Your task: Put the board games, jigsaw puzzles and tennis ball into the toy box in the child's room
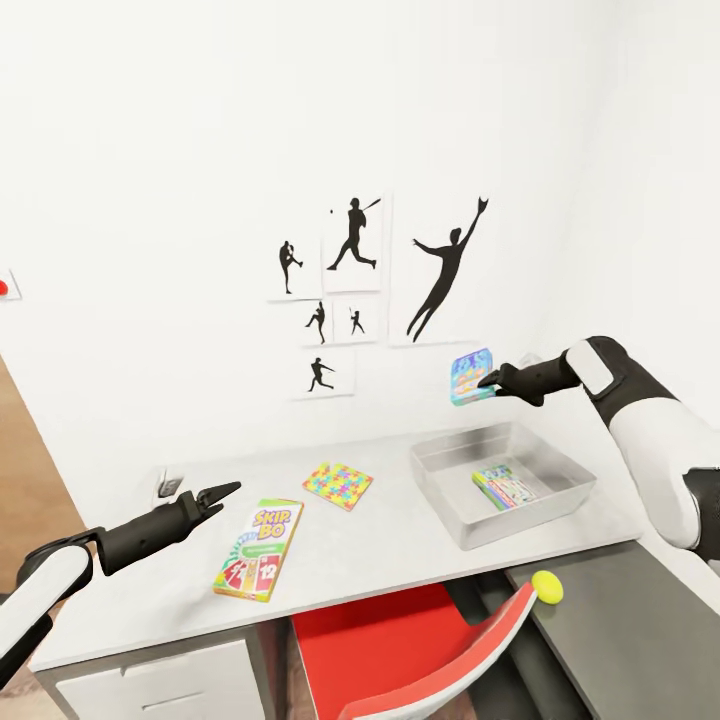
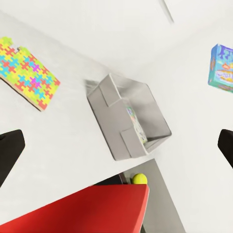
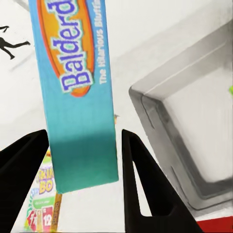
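Observation:
My right gripper [image 1: 490,379] [image 3: 85,170] is shut on a small blue cartoon-printed board game [image 1: 469,377] [image 3: 77,97] [image 2: 222,68], held upright in the air above the far edge of the toy box [image 1: 530,515] [image 2: 119,121] [image 3: 160,126]. A green-edged colourful board game [image 1: 502,487] [image 2: 138,124] lies inside the toy box. The SKIP-BO board game [image 1: 260,548] [image 3: 43,204] and one jigsaw puzzle [image 1: 338,485] [image 2: 26,73] lie flat on the table [image 1: 400,540]. My left gripper [image 1: 222,491] [image 2: 116,148] hovers open beside the SKIP-BO box. The tennis ball [image 1: 546,587] [image 2: 140,179] rests on the lower dark grey cabinet.
A red chair [image 1: 400,640] [image 2: 87,208] is tucked under the table's front edge, between the drawers [image 1: 160,680] and the dark cabinet [image 1: 620,640]. Black silhouette pictures [image 1: 350,290] hang on the white wall behind the table. A wall socket [image 1: 167,486] sits at the back left.

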Motion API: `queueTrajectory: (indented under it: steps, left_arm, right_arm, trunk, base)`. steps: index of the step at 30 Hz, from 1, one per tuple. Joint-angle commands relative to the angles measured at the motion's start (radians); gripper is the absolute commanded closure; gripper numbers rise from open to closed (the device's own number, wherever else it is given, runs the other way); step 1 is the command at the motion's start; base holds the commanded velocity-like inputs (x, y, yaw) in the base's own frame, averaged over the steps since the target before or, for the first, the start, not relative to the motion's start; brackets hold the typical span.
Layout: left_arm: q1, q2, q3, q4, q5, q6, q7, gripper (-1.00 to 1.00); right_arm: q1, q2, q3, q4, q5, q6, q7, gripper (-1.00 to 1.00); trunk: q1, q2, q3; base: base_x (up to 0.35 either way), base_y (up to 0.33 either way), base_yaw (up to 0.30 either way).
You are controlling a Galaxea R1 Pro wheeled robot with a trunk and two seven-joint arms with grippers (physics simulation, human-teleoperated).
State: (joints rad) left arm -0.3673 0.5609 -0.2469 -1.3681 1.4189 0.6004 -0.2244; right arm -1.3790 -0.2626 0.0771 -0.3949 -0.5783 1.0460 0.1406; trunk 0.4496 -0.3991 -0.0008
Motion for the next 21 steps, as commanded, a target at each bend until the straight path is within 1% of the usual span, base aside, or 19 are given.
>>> queueTrajectory:
  steps: [1,3,4,6,7,8,9,11,12,13,16,17,19,20,21]
  left_arm:
    - [-0.001,0.001,-0.002,0.000,0.004,0.002,-0.001,-1.00]
    - [-0.001,0.001,-0.002,0.000,0.005,0.002,-0.001,-1.00]
    - [-0.001,0.001,-0.002,0.000,0.005,0.002,-0.001,-1.00]
    - [-0.001,0.001,-0.002,0.000,0.005,0.002,-0.001,-1.00]
    - [-0.001,0.001,-0.002,0.000,0.005,0.002,-0.001,-1.00]
    - [-0.001,0.001,-0.002,0.000,0.005,0.003,-0.001,-1.00]
    - [-0.001,0.001,-0.002,0.000,0.005,0.003,-0.001,-1.00]
    - [-0.001,0.002,-0.002,0.000,0.005,0.004,-0.001,-1.00]
    - [-0.001,0.002,-0.002,0.000,0.005,0.004,-0.001,-1.00]
    - [-0.001,0.002,-0.002,0.000,0.005,0.004,-0.001,-1.00]
    - [-0.001,0.002,-0.002,0.000,0.005,0.004,-0.002,-1.00]
    - [-0.001,0.002,-0.002,0.000,0.005,0.004,-0.002,-1.00]
    - [-0.001,0.002,-0.002,0.000,0.005,0.004,-0.002,-1.00]
    - [-0.001,0.002,-0.002,0.000,0.005,0.004,-0.002,-1.00]
    - [-0.001,0.002,-0.002,0.000,0.005,0.004,-0.002,-1.00]
  right_arm:
    - [-0.001,-0.002,0.026,-0.001,0.004,0.001,0.011,1.00]
    - [-0.002,-0.001,0.094,0.002,0.002,0.001,0.013,1.00]
    - [-0.002,-0.001,0.121,0.009,0.002,0.001,0.014,1.00]
    - [-0.003,-0.001,0.152,0.039,0.002,0.001,0.015,1.00]
    - [-0.004,-0.001,0.167,0.075,0.002,0.001,0.019,1.00]
    - [-0.005,-0.001,0.174,0.096,0.003,0.001,0.023,1.00]
    - [-0.006,0.000,0.186,0.140,0.004,0.001,0.035,1.00]
    - [-0.008,0.001,0.217,0.205,0.006,0.001,0.077,1.00]
    - [-0.008,0.001,0.227,0.214,0.006,0.001,0.090,1.00]
    - [-0.009,0.001,0.251,0.228,0.007,0.001,0.117,1.00]
    - [-0.009,-0.002,0.350,0.246,0.007,0.001,0.212,1.00]
    - [-0.009,-0.002,0.368,0.247,0.007,0.001,0.230,1.00]
    - [-0.008,-0.002,0.448,0.250,0.008,0.001,0.317,1.00]
    - [-0.008,-0.003,0.468,0.251,0.008,0.001,0.337,1.00]
    - [-0.009,-0.003,0.506,0.251,0.008,0.001,0.373,1.00]
  trunk:
    - [0.000,-0.001,0.000]
    - [0.000,-0.001,0.000]
    - [0.000,-0.001,-0.001]
    - [0.000,-0.001,-0.001]
    - [0.000,-0.001,-0.001]
    - [0.000,-0.001,-0.001]
    - [0.000,-0.001,-0.001]
    - [0.000,-0.001,-0.001]
    - [0.000,-0.001,-0.001]
    - [0.000,-0.001,-0.001]
    - [0.000,-0.001,-0.001]
    - [0.000,-0.001,-0.001]
    - [0.000,-0.001,-0.001]
    - [0.000,-0.001,-0.001]
    - [0.000,-0.001,-0.001]
  base:
    - [0.000,-0.104,0.000]
    - [0.000,-0.116,0.000]
    - [0.000,-0.122,0.000]
    - [0.000,-0.125,0.000]
    - [0.000,-0.126,0.000]
    - [0.000,-0.123,0.000]
    - [0.000,-0.112,0.000]
    - [0.000,-0.095,0.000]
    - [0.000,-0.075,0.000]
    - [0.000,-0.048,0.000]
    - [0.000,-0.021,0.000]
    - [0.000,-0.010,0.000]
    - [0.000,-0.005,0.000]
    - [0.000,-0.003,0.000]
    - [0.000,-0.002,0.000]
